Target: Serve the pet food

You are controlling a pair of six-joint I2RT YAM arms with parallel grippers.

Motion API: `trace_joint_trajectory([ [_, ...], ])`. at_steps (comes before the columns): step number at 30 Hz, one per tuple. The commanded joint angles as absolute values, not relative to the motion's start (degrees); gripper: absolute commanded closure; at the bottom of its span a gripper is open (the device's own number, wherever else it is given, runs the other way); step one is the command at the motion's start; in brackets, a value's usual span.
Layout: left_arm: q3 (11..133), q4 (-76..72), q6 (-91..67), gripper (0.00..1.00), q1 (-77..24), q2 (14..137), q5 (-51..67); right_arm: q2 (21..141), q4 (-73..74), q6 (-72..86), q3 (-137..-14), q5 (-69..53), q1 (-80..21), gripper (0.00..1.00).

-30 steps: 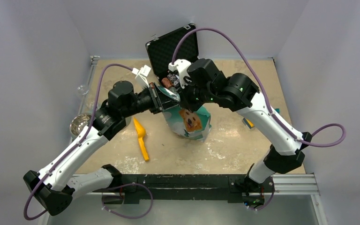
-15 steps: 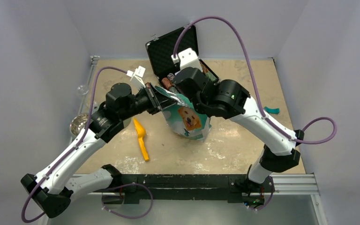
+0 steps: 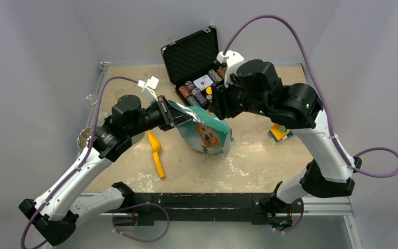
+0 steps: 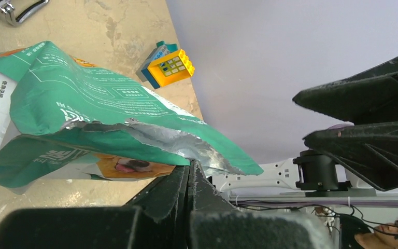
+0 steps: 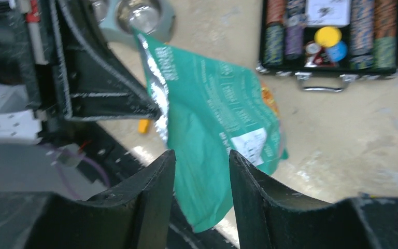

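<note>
The teal-green pouch (image 3: 207, 136) with the golden retriever's face stands mid-table, its torn foil-lined top pulled out to the left. My left gripper (image 3: 165, 111) is shut on that torn top edge, which also shows in the left wrist view (image 4: 190, 165) against the pouch (image 4: 72, 104). My right gripper (image 3: 215, 102) is open and empty, held above and behind the pouch. In the right wrist view, the pouch (image 5: 212, 114) shows below the right gripper (image 5: 201, 155). No kibble pellets are visible.
A metal bowl (image 3: 85, 137) sits at the left table edge, also in the right wrist view (image 5: 140, 15). A yellow scoop (image 3: 156, 155) lies left of the pouch. An open black case of poker chips (image 3: 197, 65) is behind. A yellow-blue toy block (image 3: 279, 133) lies right.
My right arm has lifted up and swung right, away from the pouch's mouth, uncovering the chip case. My left gripper has kept its hold and drawn the pouch top slightly left.
</note>
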State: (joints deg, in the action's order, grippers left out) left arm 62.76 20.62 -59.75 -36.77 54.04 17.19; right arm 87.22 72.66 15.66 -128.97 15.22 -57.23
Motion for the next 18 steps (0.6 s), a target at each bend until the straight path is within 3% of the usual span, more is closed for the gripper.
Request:
trace_joint_trajectory([
  [1,64.93,12.69,-55.0,1.0,-36.88,52.14,20.32,86.36,71.91,20.68,-125.71,-4.93,-55.46,0.53],
  [7,66.23,14.23,-54.6,1.0,-36.85,53.99,21.99,86.98,67.75,17.54,-120.48,-9.38,-55.33,0.51],
  [15,70.92,16.29,-54.34,1.0,-36.76,58.37,26.76,90.24,68.01,13.2,-120.67,-8.52,-52.52,0.62],
  [18,70.15,15.68,-54.04,1.0,-36.79,58.02,27.26,88.03,66.05,13.05,-118.95,-10.08,-50.67,0.61],
])
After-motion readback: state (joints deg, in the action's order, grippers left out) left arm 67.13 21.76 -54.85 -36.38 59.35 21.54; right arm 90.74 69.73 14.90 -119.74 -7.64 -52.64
